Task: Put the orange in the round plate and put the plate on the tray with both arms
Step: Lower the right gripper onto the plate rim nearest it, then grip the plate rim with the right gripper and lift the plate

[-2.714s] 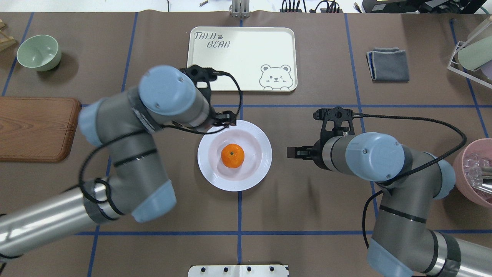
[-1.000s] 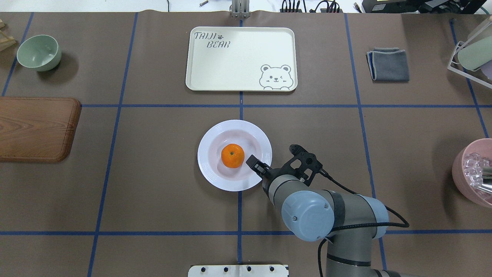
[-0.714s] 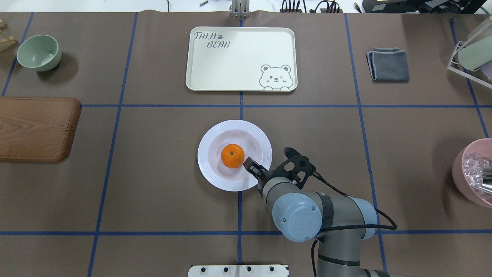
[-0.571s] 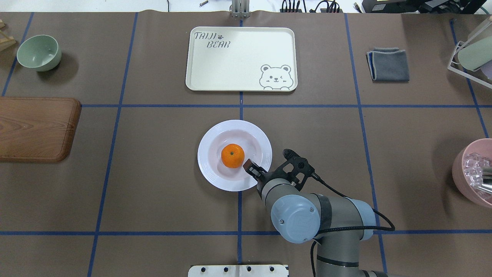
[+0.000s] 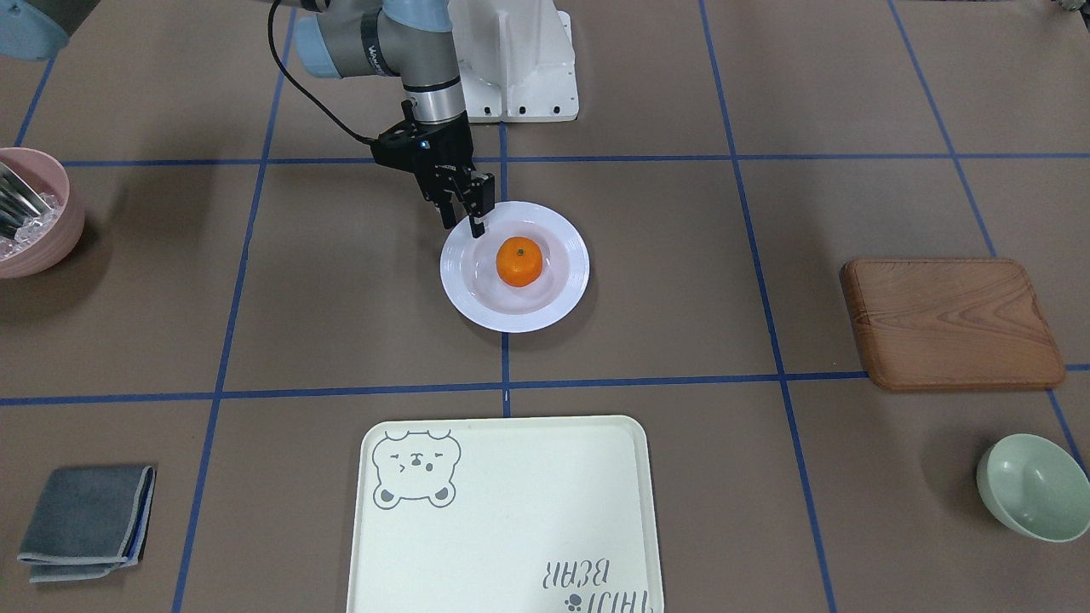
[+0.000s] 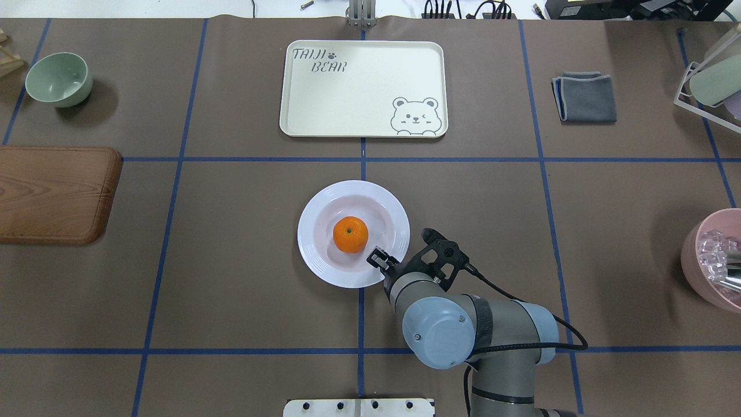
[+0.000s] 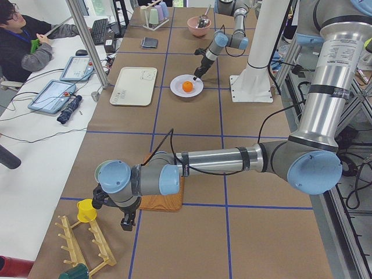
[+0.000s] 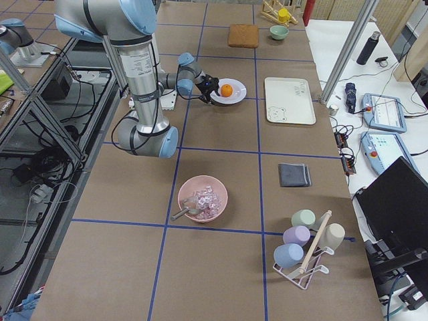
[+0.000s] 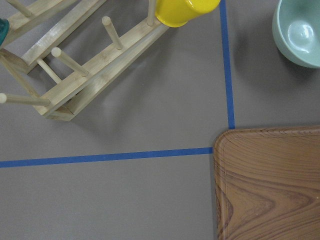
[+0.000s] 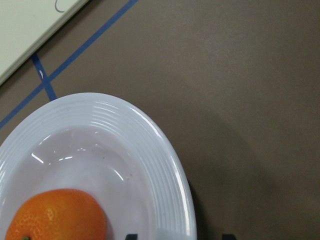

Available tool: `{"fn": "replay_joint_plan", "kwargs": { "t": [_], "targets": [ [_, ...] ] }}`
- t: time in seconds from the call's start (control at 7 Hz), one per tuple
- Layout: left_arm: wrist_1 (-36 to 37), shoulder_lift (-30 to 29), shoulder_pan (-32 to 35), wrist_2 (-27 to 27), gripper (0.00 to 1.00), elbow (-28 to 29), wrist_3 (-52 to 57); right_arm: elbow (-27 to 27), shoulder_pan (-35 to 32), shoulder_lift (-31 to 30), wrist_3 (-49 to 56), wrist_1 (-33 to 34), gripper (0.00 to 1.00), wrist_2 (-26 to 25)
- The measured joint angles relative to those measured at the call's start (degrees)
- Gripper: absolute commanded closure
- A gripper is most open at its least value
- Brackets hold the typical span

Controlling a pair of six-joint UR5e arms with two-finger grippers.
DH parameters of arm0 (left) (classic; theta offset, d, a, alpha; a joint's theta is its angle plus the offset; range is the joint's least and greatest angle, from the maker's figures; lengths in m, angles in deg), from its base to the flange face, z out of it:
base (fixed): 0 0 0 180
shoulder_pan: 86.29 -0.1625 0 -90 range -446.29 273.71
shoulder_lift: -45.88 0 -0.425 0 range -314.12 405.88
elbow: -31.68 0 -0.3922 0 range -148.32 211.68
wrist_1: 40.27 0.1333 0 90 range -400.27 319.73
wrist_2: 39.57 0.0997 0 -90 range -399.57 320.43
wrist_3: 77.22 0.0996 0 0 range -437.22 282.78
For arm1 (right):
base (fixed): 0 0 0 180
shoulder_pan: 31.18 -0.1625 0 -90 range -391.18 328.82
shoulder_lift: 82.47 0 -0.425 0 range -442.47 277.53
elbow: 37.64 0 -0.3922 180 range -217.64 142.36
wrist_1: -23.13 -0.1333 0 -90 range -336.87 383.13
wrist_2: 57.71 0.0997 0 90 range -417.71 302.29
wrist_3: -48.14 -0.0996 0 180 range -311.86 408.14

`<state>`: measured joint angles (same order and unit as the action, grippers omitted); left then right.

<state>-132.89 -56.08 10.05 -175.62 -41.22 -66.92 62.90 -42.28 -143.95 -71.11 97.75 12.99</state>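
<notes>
The orange [image 6: 350, 234] lies in the sunken centre of the round plate [image 6: 310, 255], which rests on the table in front of the tray [image 6: 359, 87]. My right gripper [image 6: 379, 259] is down at the plate's near right rim, open. In the right wrist view its dark fingertips [image 10: 131, 236] stand either side of the ridged rim [image 10: 150, 130]. From across the table, one finger is inside the rim and one outside. My left gripper [image 7: 124, 225] hangs far off by the wooden mug rack, seen only from the side, so I cannot tell its state.
A wooden board [image 6: 52, 194] and a pale-green bowl [image 6: 58, 78] lie at the left. At the right are a grey cloth [image 6: 584, 97], a pink bowl [image 6: 715, 260] and a cup rack [image 6: 709, 75]. A yellow mug [image 9: 182, 10] hangs on the mug rack [image 9: 75, 65].
The left arm has pulled away from the plate and left the overhead view. The right arm has swung round to the plate's near right rim and lowered its gripper over it.
</notes>
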Motion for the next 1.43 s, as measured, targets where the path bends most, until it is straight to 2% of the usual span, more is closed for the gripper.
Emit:
{"fn": "replay_joint_plan", "kwargs": {
  "t": [0.29,0.57,0.71,1.43],
  "targets": [
    [0.0,0.0,0.0,0.0,0.02,0.0,0.0,-0.8,0.0,0.8,0.1,0.0,0.55,0.0],
    [0.0,-0.1,0.0,0.0,0.02,0.0,0.0,-1.1,0.0,1.3,0.5,0.1,0.93,0.0],
    [0.0,-0.1,0.0,0.0,0.02,-0.1,-0.1,-1.2,0.0,1.4,1.0,0.1,1.0,0.0],
    [0.0,-0.1,0.0,0.0,0.02,-0.3,-0.8,0.7,-0.1,1.3,3.0,0.0,1.0,-2.5]
  ]
}}
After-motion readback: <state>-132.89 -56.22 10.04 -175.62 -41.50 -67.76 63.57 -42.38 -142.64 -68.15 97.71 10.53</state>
